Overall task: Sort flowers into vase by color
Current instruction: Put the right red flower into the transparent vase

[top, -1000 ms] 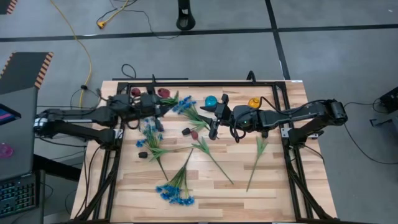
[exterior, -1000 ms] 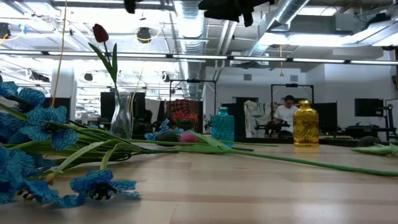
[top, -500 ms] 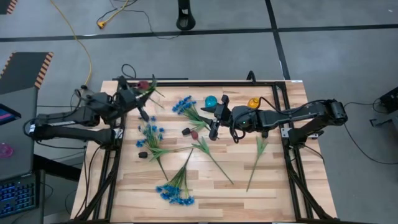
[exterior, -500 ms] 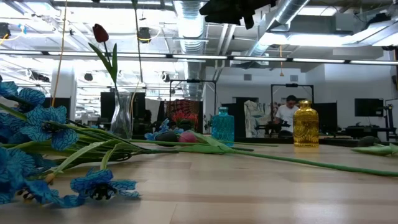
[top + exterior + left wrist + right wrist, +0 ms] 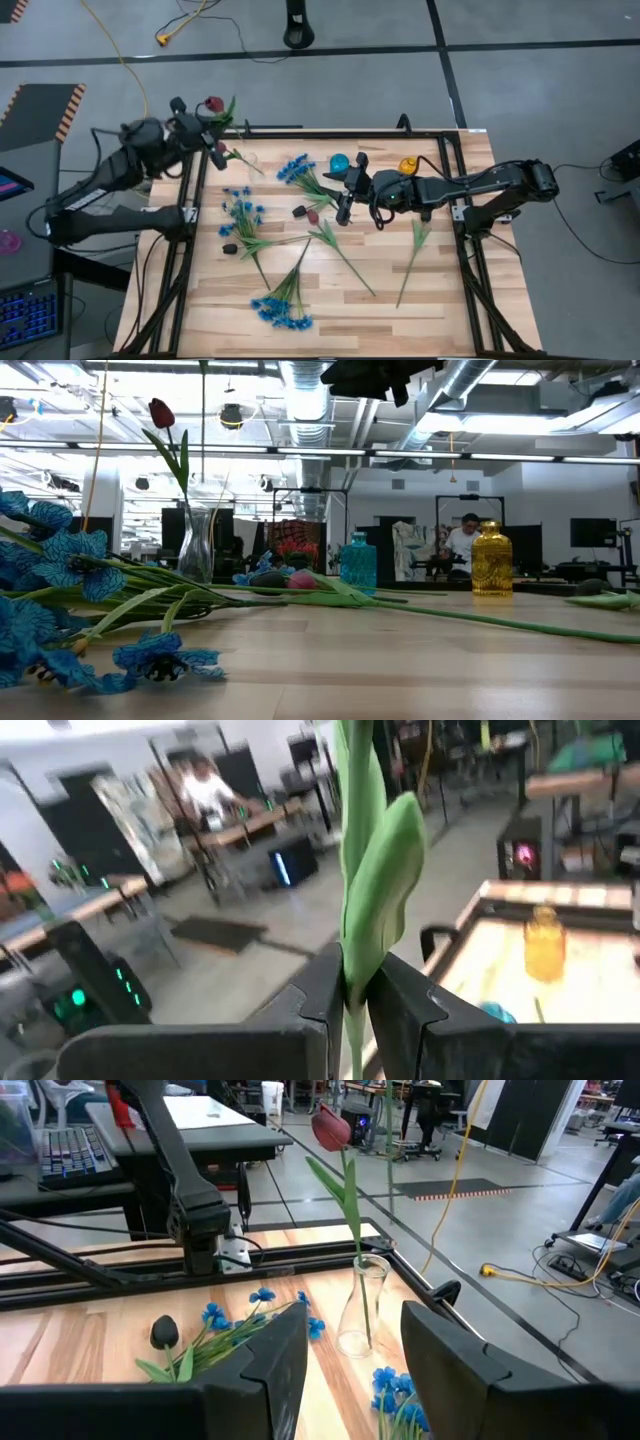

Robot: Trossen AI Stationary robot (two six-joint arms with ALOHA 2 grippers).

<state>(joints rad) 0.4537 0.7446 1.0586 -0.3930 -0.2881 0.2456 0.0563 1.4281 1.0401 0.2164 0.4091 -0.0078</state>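
Left gripper is raised past the table's far-left corner, off the wood, fingers clamped on the green stem of a dark red tulip; the bud sits just above the gripper in the high view, and a leaf rises straight between the fingers in the left wrist view. Just right of that gripper, a clear glass vase stands near the table's far-left corner, already with one dark red tulip upright in it, clearly seen from the right wrist view.

Below and right of the left gripper, a blue flower bunch lies flat on the table, with a near-black bud beside it. Another blue bunch lies near the front edge, well apart from both grippers. A third blue bunch lies between the two grippers, near the far edge.

Right gripper hovers over the table centre, fingers spread apart, holding nothing. Just left of it lie a near-black bud and a dark red bud. A blue vase stands just behind it, and a yellow vase stands beside the right arm. A green stem lies below the right arm.
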